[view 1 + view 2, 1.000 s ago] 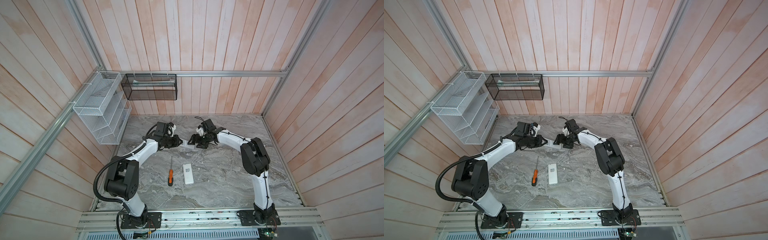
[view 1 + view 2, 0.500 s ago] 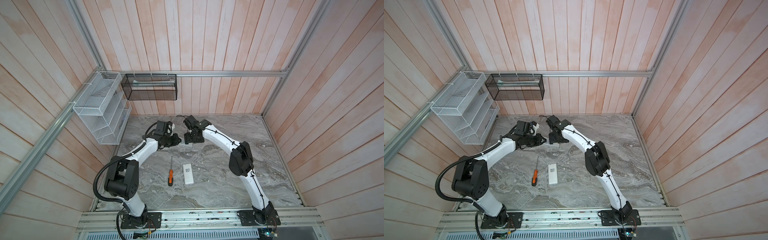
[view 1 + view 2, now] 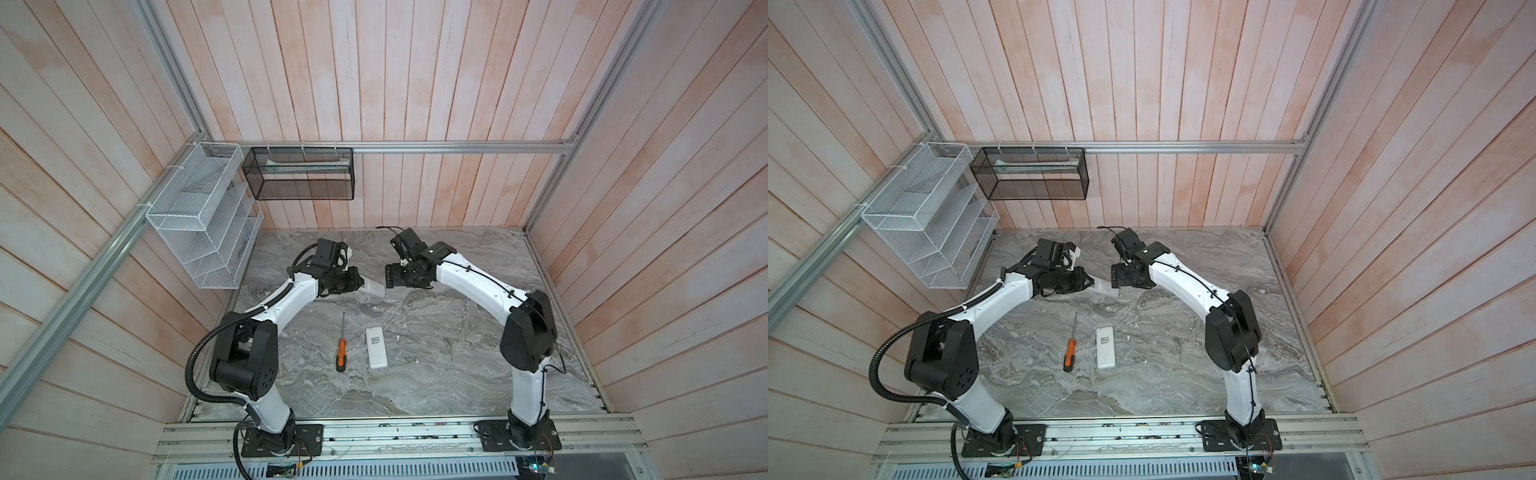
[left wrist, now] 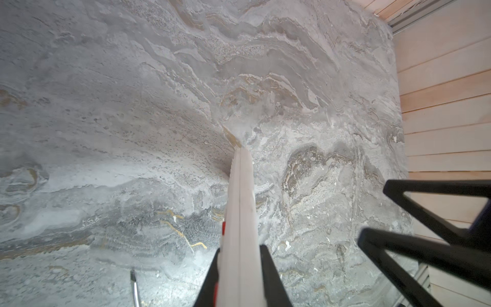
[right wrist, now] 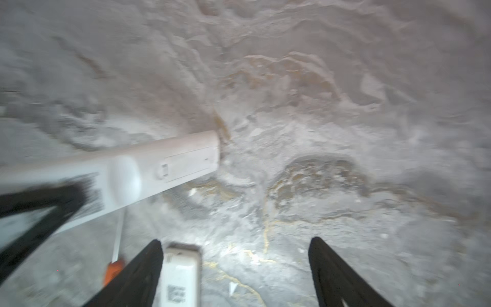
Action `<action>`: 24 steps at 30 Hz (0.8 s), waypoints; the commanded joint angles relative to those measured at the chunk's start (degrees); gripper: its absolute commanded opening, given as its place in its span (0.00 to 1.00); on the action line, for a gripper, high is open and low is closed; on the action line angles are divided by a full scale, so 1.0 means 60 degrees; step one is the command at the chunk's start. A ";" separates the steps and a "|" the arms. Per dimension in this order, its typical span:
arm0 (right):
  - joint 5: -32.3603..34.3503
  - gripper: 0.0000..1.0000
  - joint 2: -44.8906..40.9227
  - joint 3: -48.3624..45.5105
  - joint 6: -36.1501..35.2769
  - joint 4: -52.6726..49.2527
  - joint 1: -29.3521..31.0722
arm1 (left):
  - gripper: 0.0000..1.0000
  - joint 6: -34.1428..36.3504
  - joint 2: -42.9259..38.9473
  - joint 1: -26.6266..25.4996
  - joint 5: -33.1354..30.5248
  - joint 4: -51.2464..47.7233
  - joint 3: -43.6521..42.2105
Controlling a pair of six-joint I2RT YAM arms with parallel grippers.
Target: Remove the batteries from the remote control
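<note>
two remotes show. nearest, toward six o'clock on the table (image 3: 457, 332), a spare remote (image 3: 376, 347) lies flat, the screwdriver (image 3: 341, 349) just at its nine o'clock. farther, toward twelve, the left gripper (image 4: 240, 276) is clamped on the held remote (image 4: 240, 202), tilted, far end down near the marble. the right gripper (image 5: 236, 240) stands spread, empty, at that remote's three o'clock. the battery cover (image 5: 186, 164) looks shut, so no batteries show; presumably inside. opening is the step in hand: next, the right gripper must catch the latch and slide the cover off.
</note>
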 commanded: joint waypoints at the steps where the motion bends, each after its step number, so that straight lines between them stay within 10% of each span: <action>1: -0.3662 0.88 -0.0141 -0.1649 0.0825 0.3575 -0.0792 | 0.00 0.0135 0.0556 -0.0022 0.0658 -0.0782 -0.0549; 10: -0.4563 0.90 -0.0319 -0.3050 0.0438 0.3034 -0.1432 | 0.00 0.0326 0.0917 0.0020 0.3154 -0.0078 -0.1333; 24: -0.3651 0.91 -0.0070 -0.3384 0.0685 0.1861 -0.1061 | 0.00 0.0530 0.0938 0.0276 0.3175 -0.0003 -0.1645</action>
